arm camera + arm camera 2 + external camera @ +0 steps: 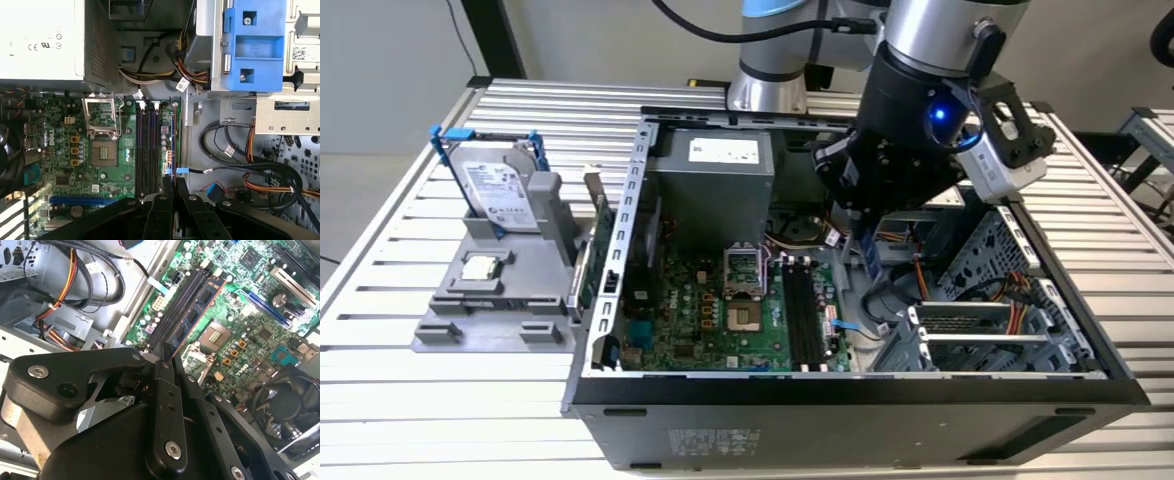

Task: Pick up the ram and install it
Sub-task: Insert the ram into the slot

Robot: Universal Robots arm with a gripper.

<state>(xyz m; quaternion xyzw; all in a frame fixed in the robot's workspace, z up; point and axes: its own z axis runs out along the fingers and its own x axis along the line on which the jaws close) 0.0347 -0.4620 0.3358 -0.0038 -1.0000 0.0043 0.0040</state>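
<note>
Black gripper fingers sit closest in both wrist views, pressed together on the thin edge of the ram. So the gripper is closed on the stick, with only the stick between its fingers. The ram is bluish with small dark chips. It sticks out from the fingertips and points down at the motherboard.

Just past the tip lie the long black slots. In the first wrist view the ram shows as a thin line running the same way as the slots, right beside them. I cannot tell if it touches a slot yet.

To do this step well, I think the stick must stay straight up and lined up with one slot from end to end. It should go down slowly and evenly, not tipped.

Farther off, the exterior view shows the arm reaching into the open computer case. The silver hard drive stands on a gray holder outside the case.
</note>
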